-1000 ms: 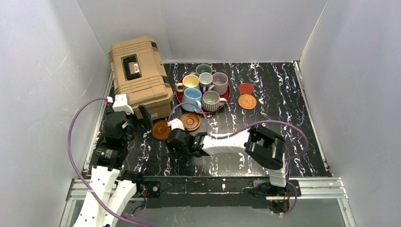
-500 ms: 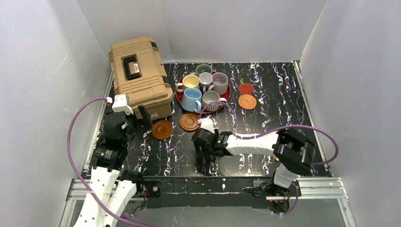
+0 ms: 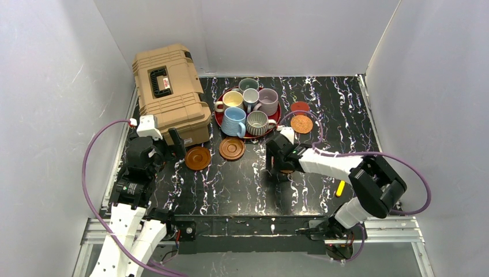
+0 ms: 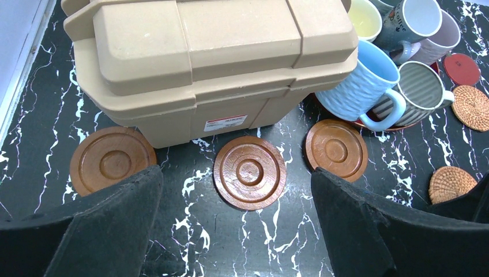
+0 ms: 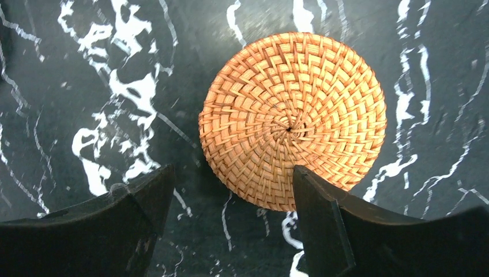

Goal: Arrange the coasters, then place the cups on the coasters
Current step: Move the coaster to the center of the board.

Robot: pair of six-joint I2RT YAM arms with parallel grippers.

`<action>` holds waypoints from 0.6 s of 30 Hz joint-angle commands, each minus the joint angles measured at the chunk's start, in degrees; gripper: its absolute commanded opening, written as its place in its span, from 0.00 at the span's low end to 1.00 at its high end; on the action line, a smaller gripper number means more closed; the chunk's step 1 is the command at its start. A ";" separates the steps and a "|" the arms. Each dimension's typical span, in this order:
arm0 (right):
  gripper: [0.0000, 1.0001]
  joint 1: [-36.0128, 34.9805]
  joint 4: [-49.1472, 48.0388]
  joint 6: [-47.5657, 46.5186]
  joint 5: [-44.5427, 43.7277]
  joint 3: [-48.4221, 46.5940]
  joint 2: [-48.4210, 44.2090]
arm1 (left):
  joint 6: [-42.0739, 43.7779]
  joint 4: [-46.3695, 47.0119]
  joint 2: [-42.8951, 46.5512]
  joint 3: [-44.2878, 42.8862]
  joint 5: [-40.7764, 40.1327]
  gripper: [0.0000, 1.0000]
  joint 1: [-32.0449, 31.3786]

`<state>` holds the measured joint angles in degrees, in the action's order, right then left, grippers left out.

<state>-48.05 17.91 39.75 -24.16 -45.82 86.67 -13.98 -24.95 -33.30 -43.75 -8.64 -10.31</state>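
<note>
Right arm (image 3: 331,165) reaches left across table (image 3: 230,184), right gripper (image 3: 281,160) pointing down, jaws apart, empty; orange woven coaster (image 5: 291,118) flat below, near edge between fingertips (image 5: 155,184)

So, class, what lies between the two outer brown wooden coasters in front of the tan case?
A third brown wooden coaster, lying flat and touching neither; the left wrist view shows it.

Cups (image 3: 249,99) are sitting on the tray (image 3: 218,118), right of the case (image 3: 169,92). Three coasters (image 4: 249,172) are lying before the case, two more right of the tray.
</note>
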 commanded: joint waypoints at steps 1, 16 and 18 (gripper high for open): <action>0.83 4.57 -1.01 -3.26 2.07 1.31 -0.44 | 0.05 -0.87 -0.26 -1.26 -1.02 0.99 -0.06; 0.94 14.39 0.80 -10.94 8.54 -1.57 -7.00 | 0.17 -0.80 -0.44 -1.25 -1.04 0.99 -0.06; 0.98 14.35 4.14 -11.34 9.15 -3.54 -8.39 | 0.18 -0.80 -0.36 -1.23 -1.34 0.99 -0.07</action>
<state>-33.52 17.56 31.33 -17.78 -44.82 81.78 -13.96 -24.95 -33.63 -43.75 -8.80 -10.31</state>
